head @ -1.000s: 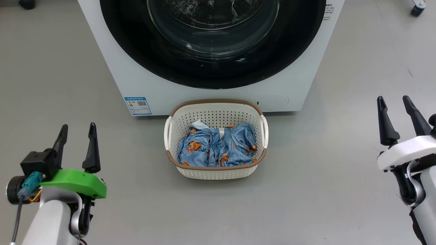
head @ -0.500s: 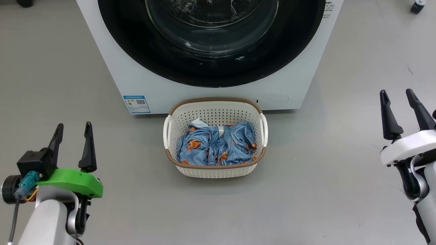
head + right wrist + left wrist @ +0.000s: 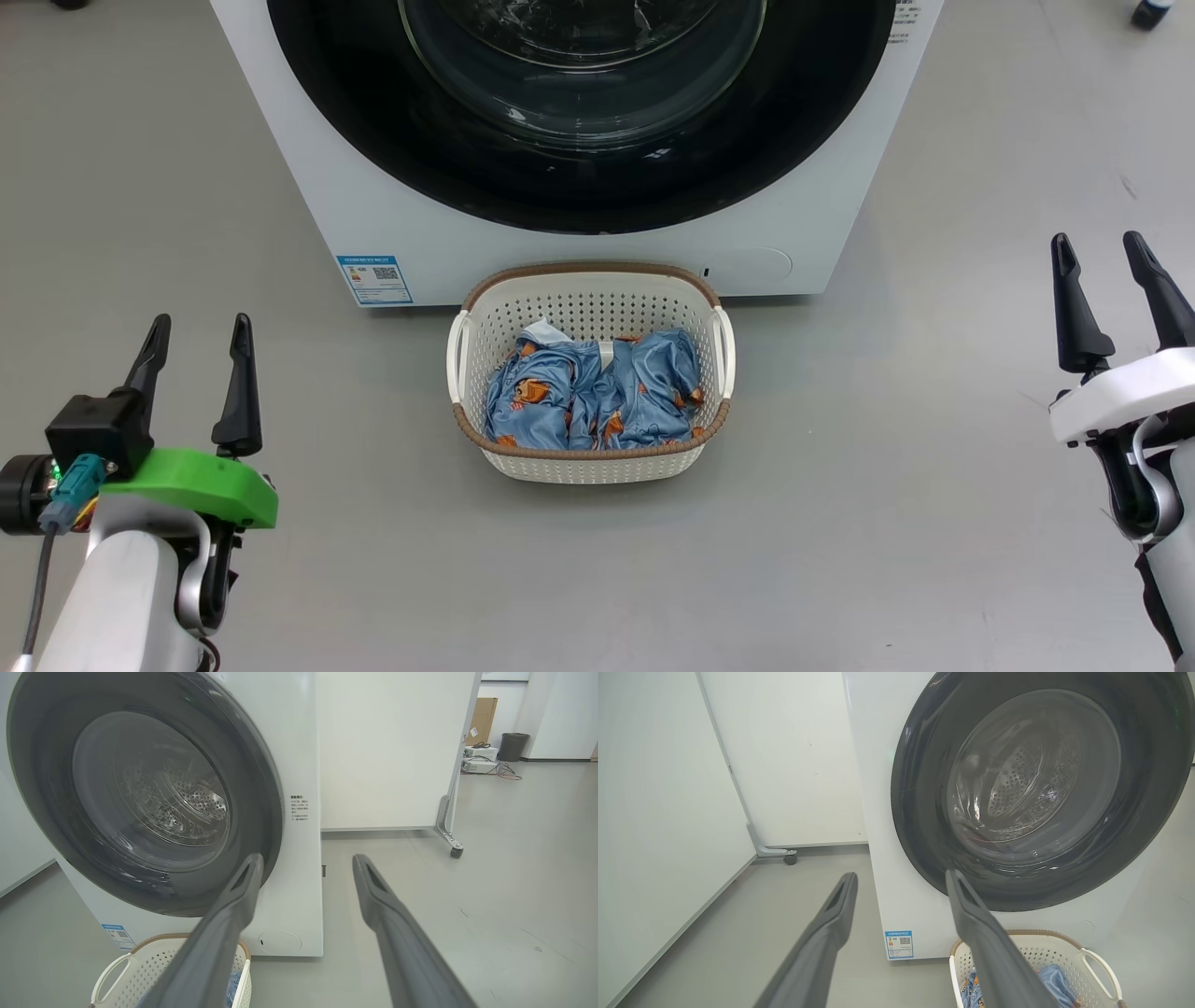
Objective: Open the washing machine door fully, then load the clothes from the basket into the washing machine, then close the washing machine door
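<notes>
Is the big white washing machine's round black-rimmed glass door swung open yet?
No, the round black-rimmed glass door sits shut, flush against the front of the white washing machine.

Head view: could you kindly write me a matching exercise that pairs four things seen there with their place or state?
1. washing machine door
2. clothes
3. basket
4. left end effector

A. open, holding nothing
B. shut
C. standing in front of the washing machine
D. lying in the basket

Pairs: 1-B, 2-D, 3-C, 4-A.
</notes>
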Motion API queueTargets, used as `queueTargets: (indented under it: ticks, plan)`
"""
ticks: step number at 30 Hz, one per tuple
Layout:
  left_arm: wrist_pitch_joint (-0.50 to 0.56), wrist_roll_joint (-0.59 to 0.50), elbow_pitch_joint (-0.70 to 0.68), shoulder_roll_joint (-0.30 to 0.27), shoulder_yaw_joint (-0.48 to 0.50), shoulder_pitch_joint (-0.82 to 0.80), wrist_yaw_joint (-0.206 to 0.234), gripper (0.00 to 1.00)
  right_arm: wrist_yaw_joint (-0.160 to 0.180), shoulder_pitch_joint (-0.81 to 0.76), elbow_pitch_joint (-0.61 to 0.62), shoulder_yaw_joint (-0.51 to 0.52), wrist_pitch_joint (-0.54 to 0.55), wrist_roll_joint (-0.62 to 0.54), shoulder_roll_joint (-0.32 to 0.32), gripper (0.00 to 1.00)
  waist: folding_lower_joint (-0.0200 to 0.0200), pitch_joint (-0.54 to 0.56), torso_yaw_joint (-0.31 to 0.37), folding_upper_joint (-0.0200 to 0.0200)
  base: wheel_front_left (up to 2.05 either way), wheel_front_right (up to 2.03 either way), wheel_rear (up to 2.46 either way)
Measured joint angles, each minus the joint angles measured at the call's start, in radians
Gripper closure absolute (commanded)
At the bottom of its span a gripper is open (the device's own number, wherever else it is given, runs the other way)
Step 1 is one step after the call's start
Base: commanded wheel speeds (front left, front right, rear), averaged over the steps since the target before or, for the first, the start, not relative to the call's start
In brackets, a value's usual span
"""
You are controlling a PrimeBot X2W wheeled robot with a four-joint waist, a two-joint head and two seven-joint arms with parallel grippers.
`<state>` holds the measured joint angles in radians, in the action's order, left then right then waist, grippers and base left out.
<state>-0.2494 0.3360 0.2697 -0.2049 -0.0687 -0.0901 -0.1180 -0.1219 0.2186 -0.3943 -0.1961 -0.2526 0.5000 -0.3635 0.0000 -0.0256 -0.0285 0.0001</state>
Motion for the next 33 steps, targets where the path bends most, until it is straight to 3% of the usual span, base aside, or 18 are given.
queueTargets:
  ticks: [15, 33]
  plan:
    - [0.0, -0.01, -0.015, 0.003, 0.009, 0.0, 0.0, 0.0, 0.0, -0.001, 0.004, 0.033, 0.0, -0.001, 0.0, 0.0, 0.0, -0.002, -0.006, 0.0, 0.4, 0.4, -0.81]
    - [-0.003, -0.012, -0.039, 0.031, 0.054, -0.008, -0.006, 0.0, 0.0, -0.003, 0.015, 0.066, 0.0, -0.001, 0.003, 0.0, 0.0, -0.018, -0.006, 0.0, 0.75, 0.75, -1.49]
